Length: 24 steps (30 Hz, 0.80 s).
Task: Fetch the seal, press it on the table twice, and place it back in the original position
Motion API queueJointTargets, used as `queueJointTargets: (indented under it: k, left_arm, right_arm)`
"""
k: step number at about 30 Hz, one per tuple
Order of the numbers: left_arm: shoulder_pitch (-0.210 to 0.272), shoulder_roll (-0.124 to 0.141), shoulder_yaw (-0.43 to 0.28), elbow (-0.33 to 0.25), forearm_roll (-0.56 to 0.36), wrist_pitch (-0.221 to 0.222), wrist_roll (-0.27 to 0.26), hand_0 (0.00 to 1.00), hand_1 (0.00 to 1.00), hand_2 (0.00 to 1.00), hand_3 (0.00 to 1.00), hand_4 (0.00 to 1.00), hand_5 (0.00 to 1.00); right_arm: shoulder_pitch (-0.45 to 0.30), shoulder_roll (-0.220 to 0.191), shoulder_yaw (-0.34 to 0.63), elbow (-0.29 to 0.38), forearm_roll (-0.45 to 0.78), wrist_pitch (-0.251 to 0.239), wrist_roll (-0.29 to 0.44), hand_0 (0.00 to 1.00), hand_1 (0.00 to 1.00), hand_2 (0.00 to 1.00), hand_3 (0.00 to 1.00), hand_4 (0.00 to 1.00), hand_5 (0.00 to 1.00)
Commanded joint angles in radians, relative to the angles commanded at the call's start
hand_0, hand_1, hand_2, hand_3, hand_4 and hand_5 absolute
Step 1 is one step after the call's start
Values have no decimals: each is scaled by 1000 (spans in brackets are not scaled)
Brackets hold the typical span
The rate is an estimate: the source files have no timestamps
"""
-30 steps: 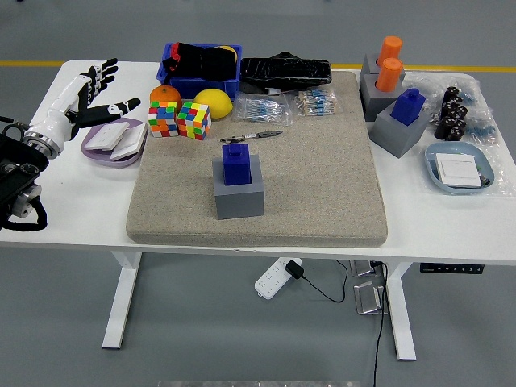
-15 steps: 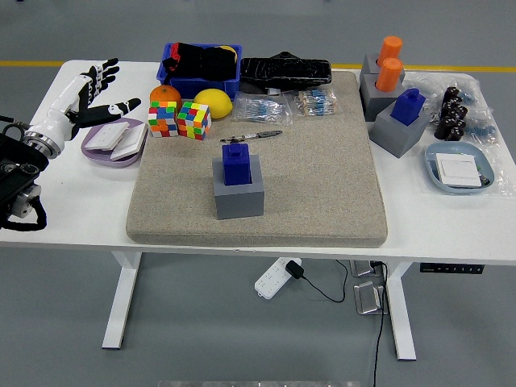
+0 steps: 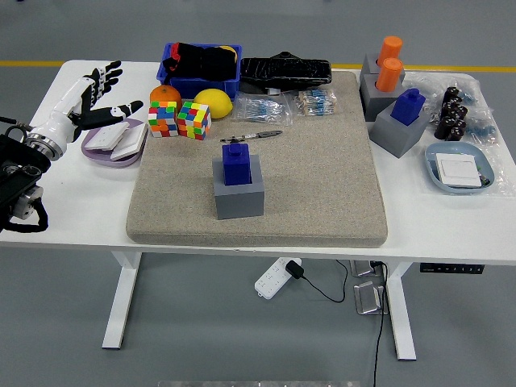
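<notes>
A blue seal [image 3: 236, 164] stands upright in a grey block holder [image 3: 239, 190] on the beige felt mat [image 3: 322, 185] in the middle of the table. My left hand [image 3: 95, 95] is open with its fingers spread. It hovers over the table's left end, above a purple dish [image 3: 113, 143], well left of the seal. My right hand is not in view.
Two colourful cubes [image 3: 179, 118], an orange [image 3: 165, 94], a lemon [image 3: 213, 103] and a pen [image 3: 251, 136] lie behind the seal. A blue bin [image 3: 199, 71] and black bag [image 3: 285, 71] sit at the back. Grey holders with a blue seal [image 3: 401, 123] and orange pegs [image 3: 382, 81], dark bottles and a blue dish [image 3: 458, 168] stand right.
My left hand has shifted slightly to the right, toward the cubes, still open. Nothing else has moved.
</notes>
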Motion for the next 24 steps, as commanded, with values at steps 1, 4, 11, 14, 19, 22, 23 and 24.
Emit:
queueJointTargets:
  k: [1, 4, 11, 14, 19, 22, 23, 24]
  left_arm:
    - [0, 0, 0, 0, 0, 0, 0, 966, 979, 962, 975, 860, 258]
    - [-2, 1, 1, 0, -1, 0, 0, 966, 979, 962, 975, 860, 258]
    - [-1, 4, -2, 1, -1, 0, 0, 966, 979, 962, 975, 859, 257]
    - [-1, 5, -4, 1, -1, 0, 0, 966, 979, 962, 976, 857, 252]
    - [-1, 8, -8, 2, -1, -1, 1, 966, 978, 962, 976, 858, 253]
    - [-1, 9, -11, 3, -1, -2, 3, 966, 978, 962, 976, 858, 253]
    - [-1, 9, -12, 3, -1, -2, 3, 966, 978, 962, 976, 858, 253]
    - [-1, 9, -12, 3, -1, -2, 3, 966, 978, 962, 976, 858, 253]
  right_arm:
    - [0, 0, 0, 0, 0, 0, 0, 762, 676, 670, 616, 777, 501]
    - [1, -1, 0, 0, 1, 0, 0, 762, 676, 670, 616, 777, 501]
    - [1, 0, -1, 0, 0, 1, 0, 762, 676, 670, 616, 777, 501]
    - [0, 0, 1, 0, 0, 0, 0, 762, 675, 670, 616, 778, 501]
    - [-1, 1, 3, 0, -2, 1, 0, 762, 675, 670, 616, 778, 500]
    - [0, 3, 7, 0, -3, 1, 0, 762, 675, 670, 616, 778, 500]
    - [0, 4, 8, 0, -4, 1, 0, 762, 675, 670, 616, 778, 500]
    - [1, 4, 9, 0, -4, 1, 0, 762, 675, 670, 616, 778, 500]
